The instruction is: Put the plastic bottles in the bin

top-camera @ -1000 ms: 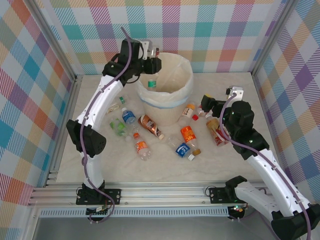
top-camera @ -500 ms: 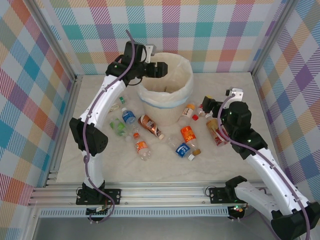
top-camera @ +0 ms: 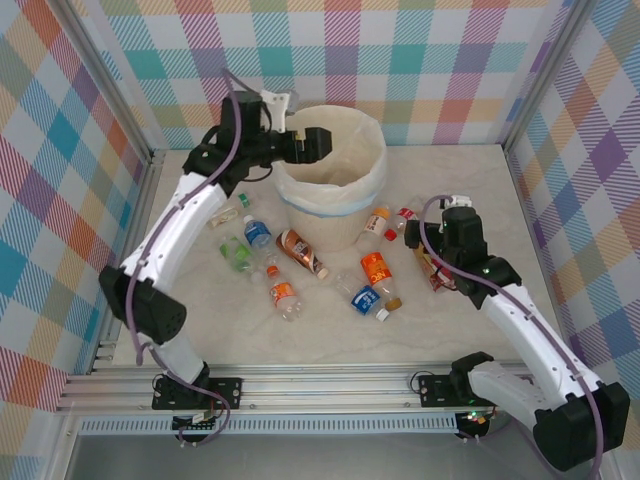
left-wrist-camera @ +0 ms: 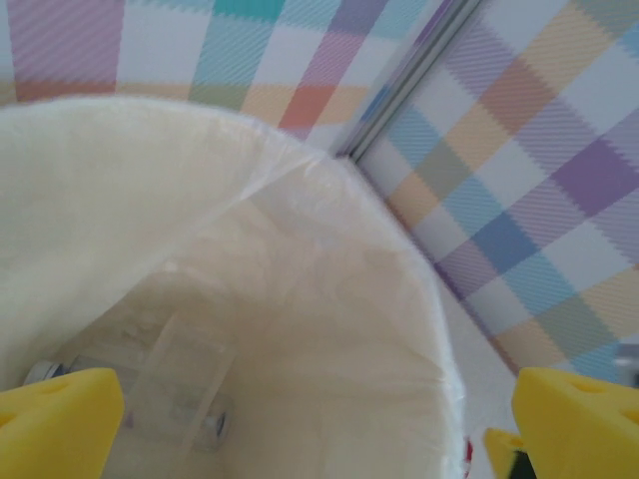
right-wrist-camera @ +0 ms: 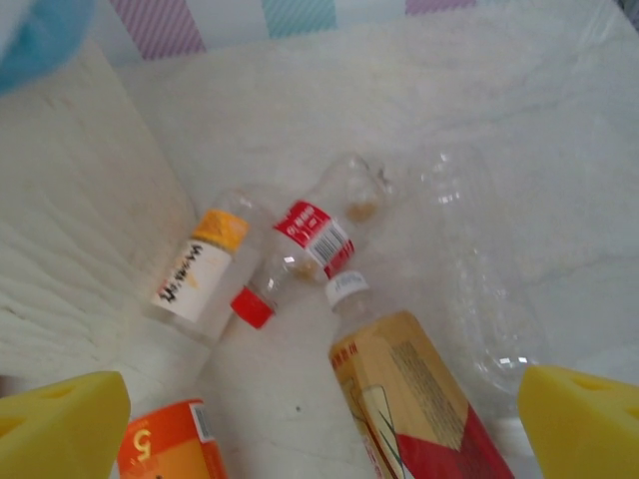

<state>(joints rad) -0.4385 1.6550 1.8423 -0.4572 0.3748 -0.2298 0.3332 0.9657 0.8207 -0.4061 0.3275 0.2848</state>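
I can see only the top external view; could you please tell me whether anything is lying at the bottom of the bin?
Observer: Yes. In the left wrist view a clear plastic bottle lies on the bottom of the large round cream-white lined bin, with the open left gripper held over it.
Operator: Thank you. What is under the right gripper, where the arm blocks my view?
Observer: The right wrist view shows the open right gripper above a tan-labelled, white-capped bottle; beside that lies what looks like a clear bottle with no label.
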